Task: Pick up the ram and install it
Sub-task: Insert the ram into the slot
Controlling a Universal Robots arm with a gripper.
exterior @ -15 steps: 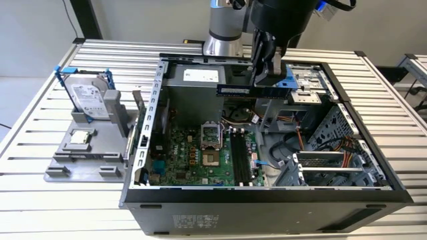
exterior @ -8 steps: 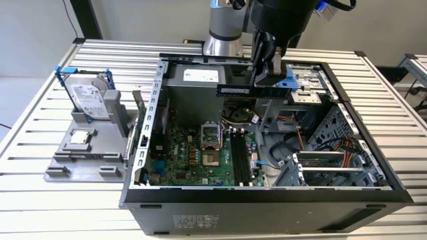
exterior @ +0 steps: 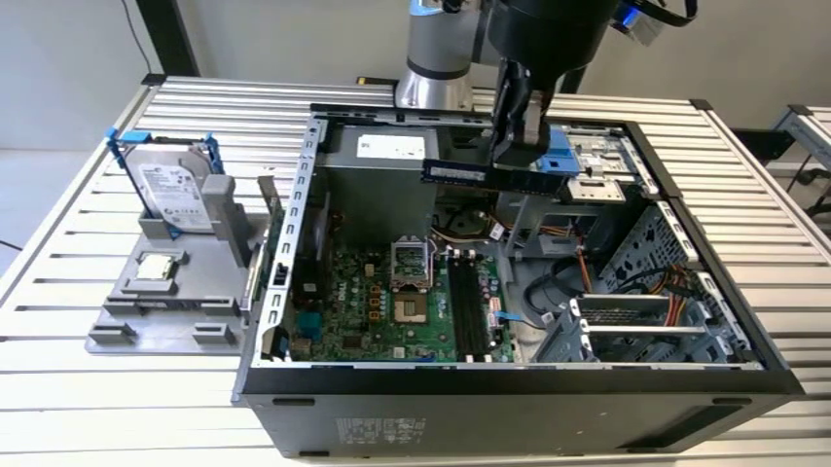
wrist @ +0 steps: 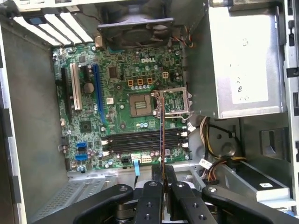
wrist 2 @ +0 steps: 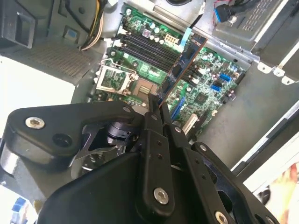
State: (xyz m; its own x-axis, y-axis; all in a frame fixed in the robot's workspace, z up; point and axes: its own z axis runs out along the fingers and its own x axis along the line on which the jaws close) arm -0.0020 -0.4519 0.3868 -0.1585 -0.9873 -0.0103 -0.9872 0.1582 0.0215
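The ram (exterior: pixel 454 173) is in my grip, up in the air over the open PC case (exterior: pixel 520 409), long axis level, near the case's far wall in the exterior view. It isn't seated in any slot. My gripper (exterior: pixel 520 156) comes down from above w/ fingers clenched on the stick's upper edge, about mid-length, so both ends stick out either side.

In the first wrist view the ram (wrist: pixel 162 135) (wrist 2: pixel 182 65) shows edge-on as a thin dark strip running out from between my fingertips (wrist: pixel 162 179) (wrist 2: pixel 156 109).

Below it lies the green motherboard (exterior: pixel 364 292). In the first wrist view the strip crosses the black memory slots (wrist: pixel 140 140) and passes just beside the CPU socket (wrist: pixel 140 103). Same slots (exterior: pixel 470 302) sit to the exterior view's right of the socket (exterior: pixel 412 292).

Silver PSU (wrist: pixel 243 60) is against the case wall, a fan (wrist: pixel 135 28) at the board's edge.

Outside the case, to the exterior view's left: a hard drive (exterior: pixel 175 185) in a blue frame standing upright on a grey stand (exterior: pixel 156 302), all on the slatted metal table (exterior: pixel 78 389).
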